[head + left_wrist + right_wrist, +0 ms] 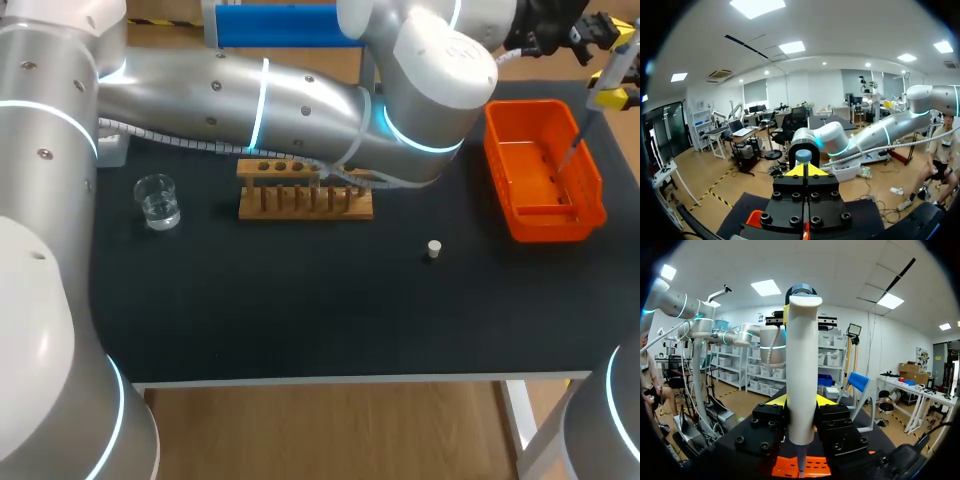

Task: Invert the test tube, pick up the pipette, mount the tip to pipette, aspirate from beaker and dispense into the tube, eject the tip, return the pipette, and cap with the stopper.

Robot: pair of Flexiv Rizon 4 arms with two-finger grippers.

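Observation:
My right gripper (pixel 801 402) is shut on the white pipette (pixel 801 365), which stands upright between its yellow fingers. The pipette's thin tip (pixel 571 150) hangs over the orange bin (pixel 520 185) at the table's far right. My left gripper (pixel 805 172) is shut with nothing in it, and its tips sit right at the pipette's blue top button (pixel 803 156). The left arm (pixel 300 100) stretches across above the wooden tube rack (pixel 305 190). The beaker of clear liquid (pixel 158 202) stands at the left. The small white stopper (pixel 433 249) lies mid-table. I cannot make out the test tube.
The left arm and its cable hang over the back of the rack and hide part of it. The orange bin (pixel 790 467) lies directly under the pipette. Dark mat (pixel 300 300) stretches between the rack and the table's front edge.

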